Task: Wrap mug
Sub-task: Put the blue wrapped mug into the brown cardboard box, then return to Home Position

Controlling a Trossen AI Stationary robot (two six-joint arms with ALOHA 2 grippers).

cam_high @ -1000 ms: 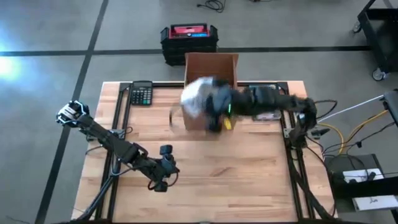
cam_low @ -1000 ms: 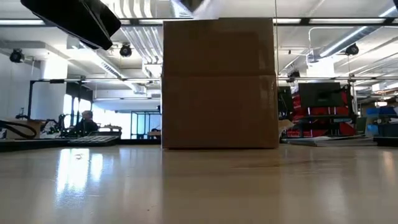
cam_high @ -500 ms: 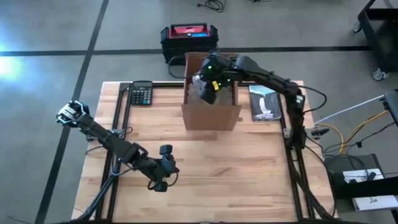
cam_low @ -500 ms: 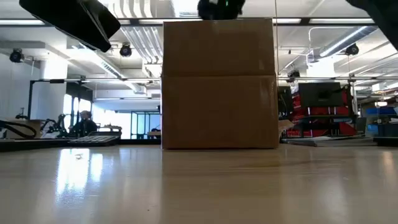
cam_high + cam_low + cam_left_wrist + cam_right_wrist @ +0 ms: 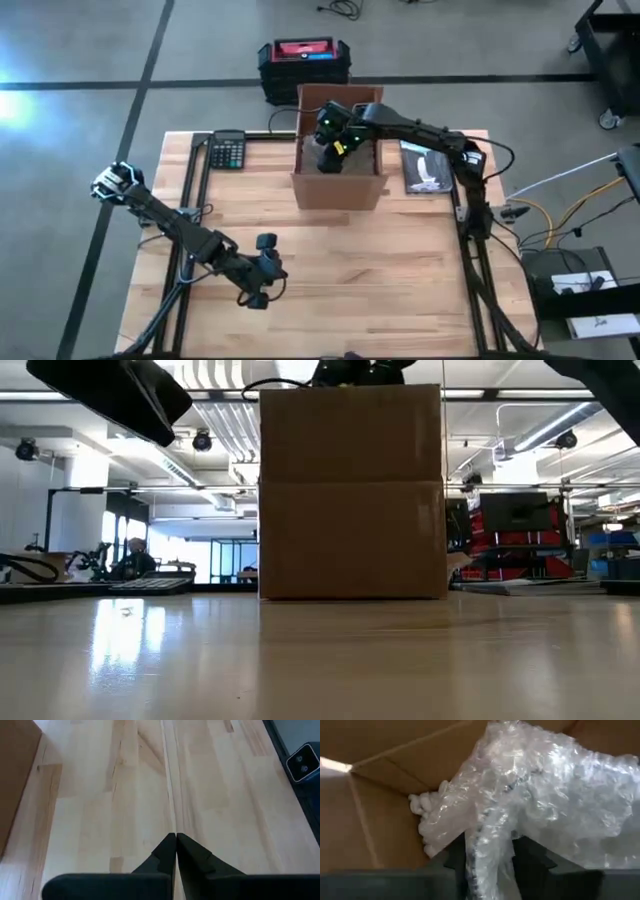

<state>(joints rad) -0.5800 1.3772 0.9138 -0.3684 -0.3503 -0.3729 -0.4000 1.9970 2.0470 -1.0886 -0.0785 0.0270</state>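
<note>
The mug is hidden inside a bundle of clear bubble wrap [image 5: 545,785], which sits low in the open brown cardboard box [image 5: 338,190] at the table's far middle. My right gripper [image 5: 487,850] reaches down into the box [image 5: 350,490] and is shut on the wrap. In the high view the gripper [image 5: 328,150] covers the bundle. My left gripper [image 5: 262,290] waits shut above the table near its front left, with nothing between its fingers [image 5: 176,840]. My right gripper pinches a bunched fold of the bubble wrap [image 5: 487,837] between its two fingers, at the bundle's edge. The fingers come from above, pointing down into the box. The bundle hangs beyond the fingers among the box walls; whether it rests on the bottom, I cannot tell.
White foam pieces [image 5: 422,805] lie in a corner of the box. A black calculator [image 5: 227,150] lies at the far left of the table. A flat printed packet [image 5: 425,168] lies right of the box. A black and red case [image 5: 304,60] stands on the floor behind the table.
My right gripper has carried the bubble-wrapped bundle from above the box's near wall toward the far edge, over the opening, and then down into the box. It has stayed shut on the wrap.
</note>
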